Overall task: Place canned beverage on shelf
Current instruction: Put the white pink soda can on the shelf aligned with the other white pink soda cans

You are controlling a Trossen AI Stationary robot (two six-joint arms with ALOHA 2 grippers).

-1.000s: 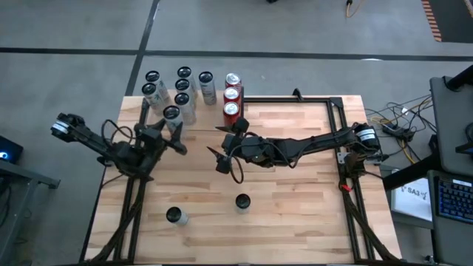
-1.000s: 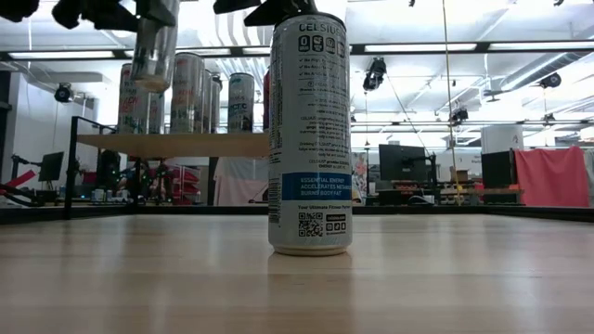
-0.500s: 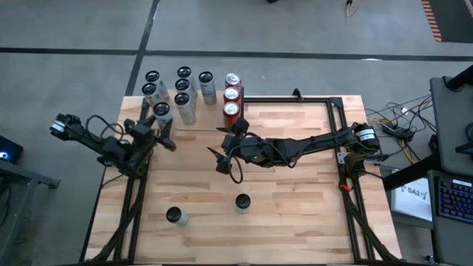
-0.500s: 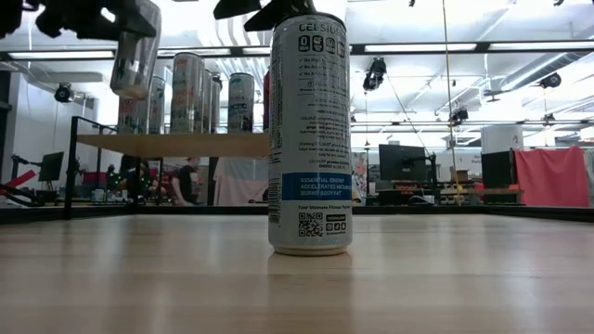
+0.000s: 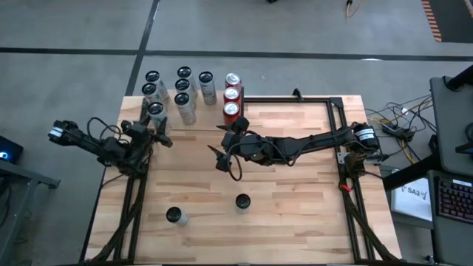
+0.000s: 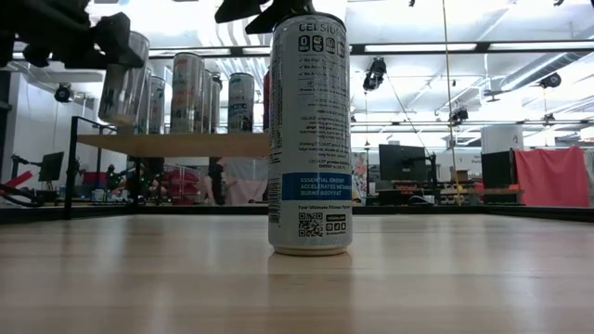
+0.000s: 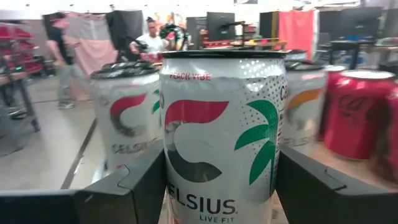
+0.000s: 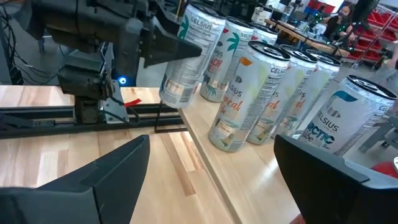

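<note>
My left gripper (image 5: pixel 153 124) is shut on a white Celsius can (image 5: pixel 155 108) at the near left corner of the shelf (image 5: pixel 211 111), a pale wood platform on black posts at the table's far left. The can also shows in the low view (image 6: pixel 123 82) and the left wrist view (image 7: pixel 221 130). Several white cans (image 5: pixel 183 89) and up to three red cans (image 5: pixel 232 94) stand upright on the shelf. My right gripper (image 5: pixel 219 149) is open and empty over the table's middle, near the shelf. My left gripper pinches the can's round wall (image 7: pixel 171 168) between its two fingers (image 7: pixel 127 186), one on either side. In the low view the fingers sit on the can's upper part (image 6: pixel 130 46). They come about level from the table's left side. The can is slightly tilted, its bottom just above the shelf.
Two more cans stand upright on the tabletop near the front: one (image 5: pixel 242 201) in the middle, one (image 5: pixel 174 216) left of it. Black frame rails (image 5: pixel 336 140) run along the table's right and far sides. People show in the room beyond.
My left gripper has carried the can toward the table's left edge and down, from above the shelf's near edge to just over its near left corner. The can has stayed in the hold, slightly tilted. My right gripper has kept still.
</note>
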